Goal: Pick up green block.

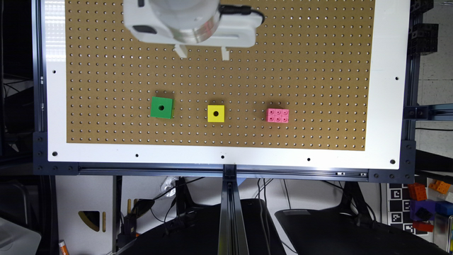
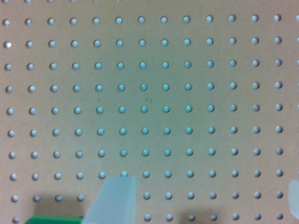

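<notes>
The green block, a bright green cube with a dark round hole in its top, sits on the brown pegboard toward the exterior view's left. My gripper hangs over the far part of the board, well apart from the block, its white housing above. In the wrist view the gripper is open: one pale fingertip and the other at the frame's edge stand far apart over bare pegboard. A thin strip of the green block shows at the picture's border beside that fingertip.
A yellow cube with a hole lies in the board's middle and a pink studded brick toward the exterior view's right, in a row with the green block. A white frame borders the pegboard.
</notes>
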Available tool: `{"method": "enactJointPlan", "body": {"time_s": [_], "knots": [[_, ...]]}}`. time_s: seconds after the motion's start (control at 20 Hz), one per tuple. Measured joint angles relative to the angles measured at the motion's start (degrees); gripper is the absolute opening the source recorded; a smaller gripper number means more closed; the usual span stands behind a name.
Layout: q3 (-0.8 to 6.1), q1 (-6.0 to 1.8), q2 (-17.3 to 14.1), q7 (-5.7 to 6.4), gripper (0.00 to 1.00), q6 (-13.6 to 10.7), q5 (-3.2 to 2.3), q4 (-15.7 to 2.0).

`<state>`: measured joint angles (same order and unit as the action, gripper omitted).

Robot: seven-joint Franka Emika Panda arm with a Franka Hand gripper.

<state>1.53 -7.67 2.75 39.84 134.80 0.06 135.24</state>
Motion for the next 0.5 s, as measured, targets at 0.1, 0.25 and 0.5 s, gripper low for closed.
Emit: {"method": "enactJointPlan", "body": {"time_s": [0.1, 0.25, 0.5], "knots": [[-0.01, -0.93, -2.43, -0.71, 1.00, 0.00, -0.14, -2.46], [-0.01, -2.64, -6.01, -2.33, 1.00, 0.00, -0.20, -6.06], [-0.02, -4.12, -9.87, -3.73, 1.00, -0.07, -0.24, -10.51]]}}
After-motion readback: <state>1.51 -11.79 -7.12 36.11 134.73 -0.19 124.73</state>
